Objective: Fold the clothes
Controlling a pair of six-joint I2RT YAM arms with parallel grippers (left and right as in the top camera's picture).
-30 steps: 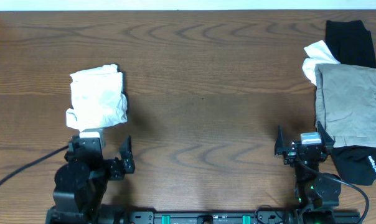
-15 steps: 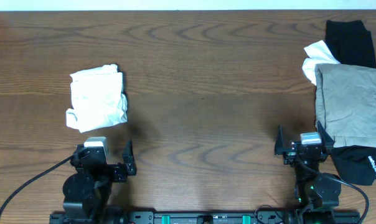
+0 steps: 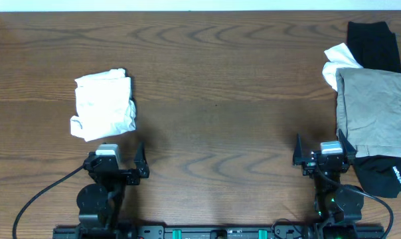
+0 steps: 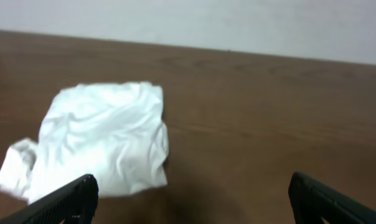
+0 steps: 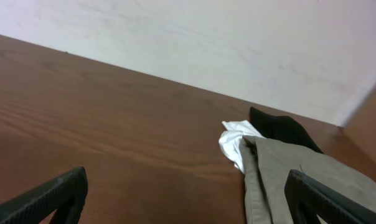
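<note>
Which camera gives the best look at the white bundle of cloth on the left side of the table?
The overhead view: the white bundle lies whole and unobstructed, its full outline visible. The left wrist view shows it nearer but blurred and from a low angle. The right wrist view misses it entirely.

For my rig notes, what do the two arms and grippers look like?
Both the left arm and right arm are black, each with a pale grey block at the wrist. The left gripper and right gripper have black fingers. A black cable trails from the left arm.
</note>
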